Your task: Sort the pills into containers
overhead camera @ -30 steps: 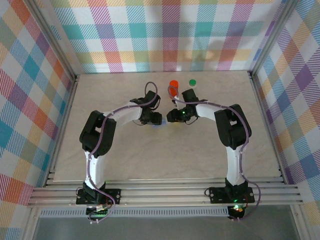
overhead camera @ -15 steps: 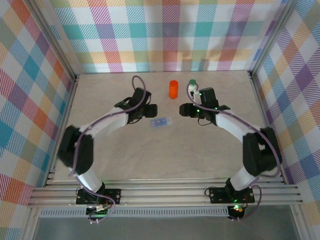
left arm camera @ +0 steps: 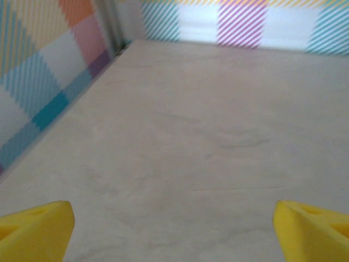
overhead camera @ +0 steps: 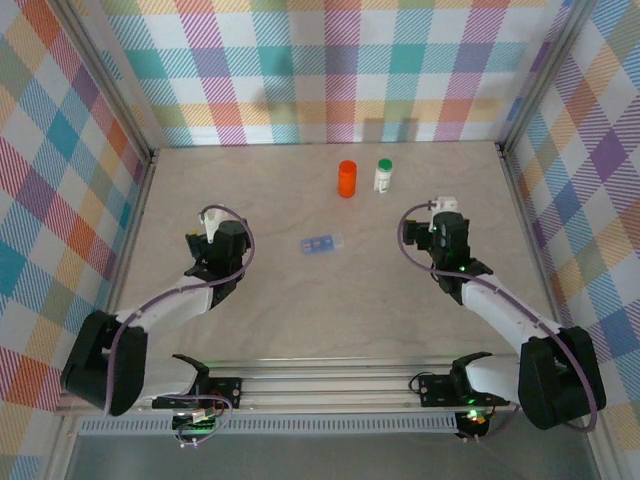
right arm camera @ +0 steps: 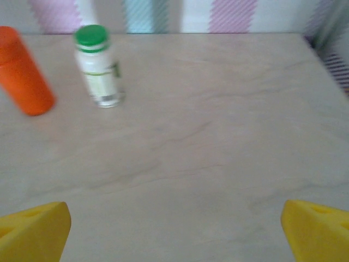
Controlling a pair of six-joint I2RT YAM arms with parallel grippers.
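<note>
Step in hand: judged a stand-off, either between placements or at the close of the job. The pictures do not settle which.

1. Left gripper (overhead camera: 203,228): stands at the left side of the table (overhead camera: 300,320), near the left wall. In its wrist view the yellow fingertips (left arm camera: 35,229) sit at the 2 lower corners, jaws spread wide with bare tabletop between them. It holds nothing.
2. Right gripper (overhead camera: 446,210): stands at the right side of the table. Its yellow fingertips (right arm camera: 34,229) are likewise far apart with nothing between. It faces the orange bottle (right arm camera: 24,73) and the white green-capped bottle (right arm camera: 98,68), both upright near the far wall, close together but not touching.
3. Pill-box strip (overhead camera: 322,243): lies flat mid-table, slightly askew, between the 2 grippers and well apart from both, on the near side of the 2 bottles.
4. Pills: too small to make out from above. Whether any lie loose, or which compartments are filled, cannot be told.

Next move, as a judgement: if pills remain, 1 arm must first find them, then come down with jaws narrowed for a fine pinch. The strip looks light and likely to slide, so the other arm may need to steady it. Approach should avoid the upright bottles
</note>
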